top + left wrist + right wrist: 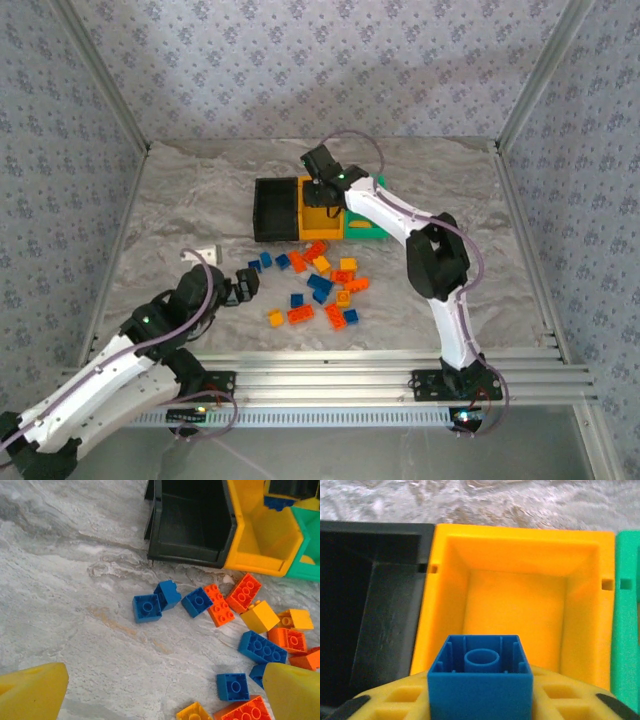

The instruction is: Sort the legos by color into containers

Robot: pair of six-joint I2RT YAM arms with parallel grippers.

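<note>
Right wrist camera: blue lego sits at the right gripper, over the yellow bin; can't tell if squeezed.

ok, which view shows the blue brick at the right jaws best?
Right wrist: the blue brick sits close up, hollow underside showing, over the yellow bin. Left wrist catches a distant sliver of it; in top external the right arm covers it.

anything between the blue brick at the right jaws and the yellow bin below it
Nothing visible. The blue brick sits at the right jaws, straight above the open yellow bin, which looks empty inside. The black bin and green bin flank it.
</note>
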